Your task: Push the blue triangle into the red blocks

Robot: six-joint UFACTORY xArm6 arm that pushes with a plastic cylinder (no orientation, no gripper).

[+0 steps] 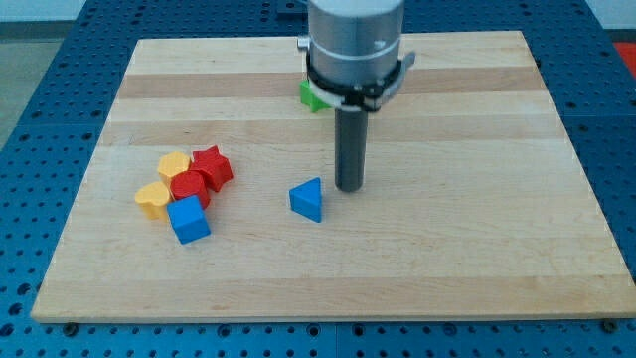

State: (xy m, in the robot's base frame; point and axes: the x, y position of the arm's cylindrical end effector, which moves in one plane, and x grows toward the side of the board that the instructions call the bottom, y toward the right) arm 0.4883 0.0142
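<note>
With no pincer to show a state, my tip point(349, 187) sits just right of the blue triangle point(308, 199) on the tabletop point(477, 219), placed to drive it leftward toward the red blocks point(202, 174).

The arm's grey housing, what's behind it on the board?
A green block peeks out at the housing's left edge; most of it is covered, so its shape can't be told.

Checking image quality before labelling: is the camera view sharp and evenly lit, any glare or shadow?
Camera view: sharp and evenly lit, no strong glare on the board; only soft, short shadows under my tip, the blue triangle and the red blocks.
</note>
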